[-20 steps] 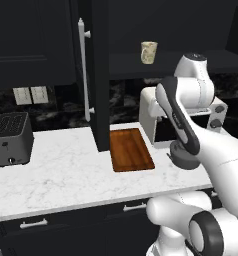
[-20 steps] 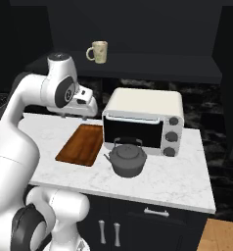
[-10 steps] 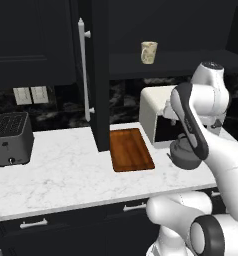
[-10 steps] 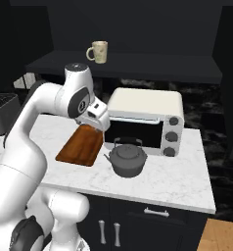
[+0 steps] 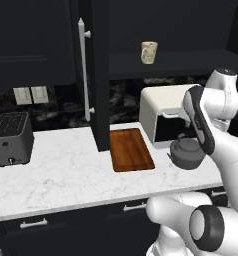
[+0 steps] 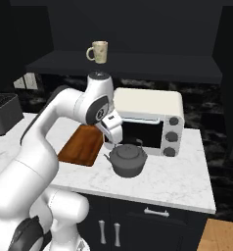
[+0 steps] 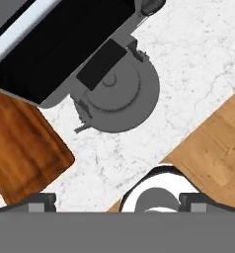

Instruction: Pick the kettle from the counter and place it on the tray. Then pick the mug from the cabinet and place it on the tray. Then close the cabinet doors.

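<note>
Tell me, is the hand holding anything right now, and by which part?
Nothing is held. The hand is open, above and just left of the kettle, which sits on the counter in front of the toaster oven, untouched.

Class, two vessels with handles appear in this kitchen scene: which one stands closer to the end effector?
The dark grey kettle on the counter, directly beneath the open end effector. The cream mug sits high on the cabinet shelf, well above.

Dark grey kettle (image 6: 128, 159), reddish-brown wooden tray (image 5: 131, 149), white surface (image 5: 56, 170) with faint grey veins, cream speckled mug (image 5: 149, 52), black cabinet doors (image 5: 100, 75) with silver bar handle (image 5: 83, 70), white toaster oven (image 6: 148, 120), grey toaster (image 5: 11, 137)
</note>
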You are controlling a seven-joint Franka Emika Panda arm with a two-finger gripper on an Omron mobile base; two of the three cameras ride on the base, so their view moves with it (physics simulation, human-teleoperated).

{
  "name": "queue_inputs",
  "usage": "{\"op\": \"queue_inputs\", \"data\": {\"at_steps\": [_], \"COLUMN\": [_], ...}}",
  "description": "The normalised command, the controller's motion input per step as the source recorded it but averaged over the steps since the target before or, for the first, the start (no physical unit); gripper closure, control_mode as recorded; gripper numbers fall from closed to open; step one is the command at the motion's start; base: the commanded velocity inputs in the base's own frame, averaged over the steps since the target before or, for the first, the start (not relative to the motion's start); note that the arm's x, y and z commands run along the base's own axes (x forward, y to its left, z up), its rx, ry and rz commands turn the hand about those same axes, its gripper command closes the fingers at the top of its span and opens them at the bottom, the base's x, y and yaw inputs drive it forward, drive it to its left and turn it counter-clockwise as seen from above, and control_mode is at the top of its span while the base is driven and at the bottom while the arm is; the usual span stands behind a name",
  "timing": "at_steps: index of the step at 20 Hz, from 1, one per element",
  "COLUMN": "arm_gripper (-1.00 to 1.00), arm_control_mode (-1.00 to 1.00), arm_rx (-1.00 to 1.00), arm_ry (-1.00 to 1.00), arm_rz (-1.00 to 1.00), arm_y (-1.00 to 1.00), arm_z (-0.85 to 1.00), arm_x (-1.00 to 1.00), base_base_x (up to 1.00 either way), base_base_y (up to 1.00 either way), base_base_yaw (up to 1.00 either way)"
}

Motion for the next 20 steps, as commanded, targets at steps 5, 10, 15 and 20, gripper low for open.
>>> {"op": "queue_inputs", "data": {"at_steps": [5,10,15,20], "arm_gripper": [-1.0,-1.0,-1.0,-1.0], "arm_control_mode": [-1.0,-1.0,-1.0,-1.0], "arm_rx": [0.16,0.07,0.02,0.02], "arm_ry": [0.03,0.07,0.03,0.05], "arm_rz": [-0.15,-0.08,-0.06,-0.03], "arm_y": [-0.6,-0.27,-0.18,-0.01], "arm_z": [-0.28,-0.29,-0.23,-0.14], "arm_x": [0.19,0.42,0.46,0.37], "base_base_x": [0.0,0.0,0.0,0.0], "base_base_y": [0.0,0.0,0.0,0.0], "base_base_yaw": [0.0,0.0,0.0,0.0]}}
